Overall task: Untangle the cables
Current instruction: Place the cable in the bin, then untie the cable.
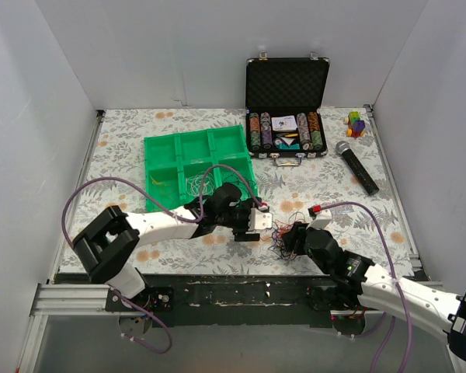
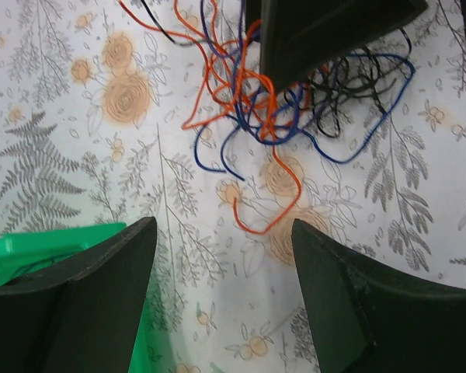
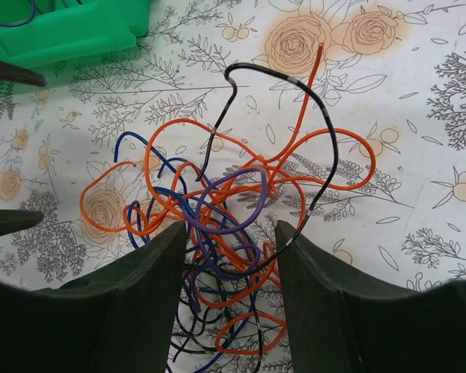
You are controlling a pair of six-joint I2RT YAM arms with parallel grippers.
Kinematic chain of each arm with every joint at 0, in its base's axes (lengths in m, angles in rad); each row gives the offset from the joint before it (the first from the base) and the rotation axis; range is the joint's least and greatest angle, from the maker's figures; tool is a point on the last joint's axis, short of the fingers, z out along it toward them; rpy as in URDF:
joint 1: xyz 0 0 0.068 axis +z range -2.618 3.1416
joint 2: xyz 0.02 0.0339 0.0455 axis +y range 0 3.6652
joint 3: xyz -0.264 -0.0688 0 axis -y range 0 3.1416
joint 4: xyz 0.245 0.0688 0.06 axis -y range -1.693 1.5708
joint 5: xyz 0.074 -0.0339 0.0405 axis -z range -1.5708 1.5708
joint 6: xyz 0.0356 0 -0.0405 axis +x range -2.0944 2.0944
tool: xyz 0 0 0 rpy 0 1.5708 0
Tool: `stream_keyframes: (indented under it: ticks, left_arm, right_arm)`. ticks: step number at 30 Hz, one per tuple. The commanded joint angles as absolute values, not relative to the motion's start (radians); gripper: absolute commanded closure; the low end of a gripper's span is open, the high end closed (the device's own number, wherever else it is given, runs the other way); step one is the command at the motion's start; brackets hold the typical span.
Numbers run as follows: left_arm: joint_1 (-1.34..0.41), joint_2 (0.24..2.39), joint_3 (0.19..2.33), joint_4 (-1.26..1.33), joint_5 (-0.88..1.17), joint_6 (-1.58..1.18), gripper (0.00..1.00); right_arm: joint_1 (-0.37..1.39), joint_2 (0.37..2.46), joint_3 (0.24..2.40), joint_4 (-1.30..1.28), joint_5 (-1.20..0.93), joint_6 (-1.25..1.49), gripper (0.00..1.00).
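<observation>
The cables [image 1: 282, 232] form one loose tangle of thin orange, blue, black and purple wires on the floral tablecloth, near the front edge. My left gripper [image 1: 259, 221] hangs just left of the tangle. In the left wrist view it [image 2: 225, 256] is open over bare cloth, with the cables [image 2: 272, 101] ahead of its tips. My right gripper [image 1: 295, 237] is over the tangle from the right. In the right wrist view it [image 3: 227, 233] is open, its fingers standing either side of the cables [image 3: 233, 210] without clamping them.
A green compartment tray [image 1: 194, 165] with a few wires in it sits behind the left gripper. Further back are an open case of poker chips [image 1: 286, 116], a microphone [image 1: 357, 167] and a colourful block puzzle [image 1: 356, 123].
</observation>
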State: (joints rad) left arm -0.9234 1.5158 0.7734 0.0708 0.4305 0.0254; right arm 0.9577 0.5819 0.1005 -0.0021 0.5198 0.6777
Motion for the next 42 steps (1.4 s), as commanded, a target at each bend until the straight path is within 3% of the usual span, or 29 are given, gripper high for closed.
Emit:
stream_keyframes:
  ticks: [1,6,15,29,32,37,42]
  left_arm:
    - [-0.936,1.577,0.9,0.147,0.477,0.035,0.32]
    - [-0.945,1.673,0.988,0.12,0.492,0.044,0.4]
    - [-0.946,1.743,1.072,-0.149,0.54,0.173,0.58]
    - [-0.951,1.784,1.08,-0.051,0.511,0.158,0.64]
    - [-0.954,1.793,1.086,-0.049,0.514,0.16,0.72]
    - [-0.956,1.769,1.081,-0.038,0.508,0.143,1.0]
    - [-0.956,1.675,1.057,-0.02,0.477,0.115,1.0]
  right_arm:
    - [0.96,0.537,0.103,0.002,0.512,0.689,0.42]
    - [0.96,0.509,0.097,0.002,0.508,0.673,0.42]
    - [0.96,0.494,0.127,-0.055,0.526,0.657,0.42]
    - [0.96,0.495,0.135,-0.054,0.526,0.661,0.41]
    - [0.96,0.506,0.143,-0.058,0.529,0.658,0.41]
    - [0.96,0.518,0.146,-0.054,0.529,0.653,0.41]
    - [0.96,0.534,0.147,-0.038,0.526,0.658,0.41]
